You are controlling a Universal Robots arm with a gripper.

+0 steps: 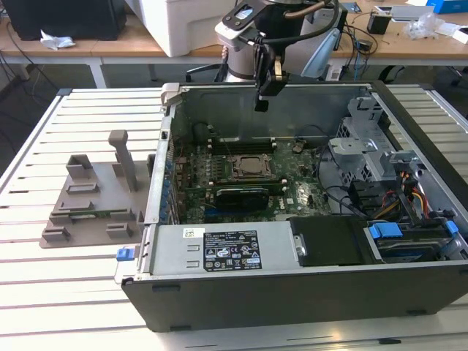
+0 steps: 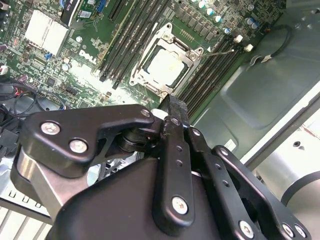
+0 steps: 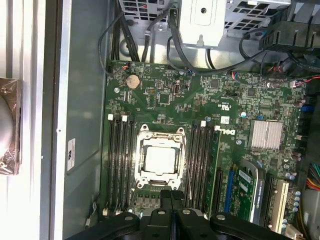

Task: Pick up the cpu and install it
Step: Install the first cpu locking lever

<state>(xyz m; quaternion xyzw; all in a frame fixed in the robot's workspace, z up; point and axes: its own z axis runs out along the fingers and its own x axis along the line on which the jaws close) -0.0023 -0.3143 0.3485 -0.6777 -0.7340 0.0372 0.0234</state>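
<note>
**Desk:** Where is your pincer?

**Operator:** I see the black two-finger gripper (image 1: 262, 102) hanging above the open dark grey computer case (image 1: 292, 292), near its back wall. In both wrist views the fingertips (image 3: 165, 196) are pressed together with nothing between them, so I'm holding nothing.

**Desk:** And the chip?

**Operator:** The small, flat square cpu with the silvery-grey metal top (image 3: 160, 160) lies flat inside the square metal socket frame (image 3: 142, 150) on the green motherboard (image 3: 165, 95), between the banks of black memory slots. My gripper is above it and well apart. The exterior view shows it too (image 1: 252, 167), just behind the long black expansion card (image 1: 245, 196).

**Desk:** Any writing?

**Operator:** There's a white printed label (image 1: 230, 248) on the silver power supply box (image 1: 183, 252), a small white sticker (image 3: 71, 150) on the case wall, and white lettering on the board. The moulded grey plastic holder (image 1: 88, 205) sits on the white slatted table (image 1: 44, 292), to the exterior view's left of the case.
</note>
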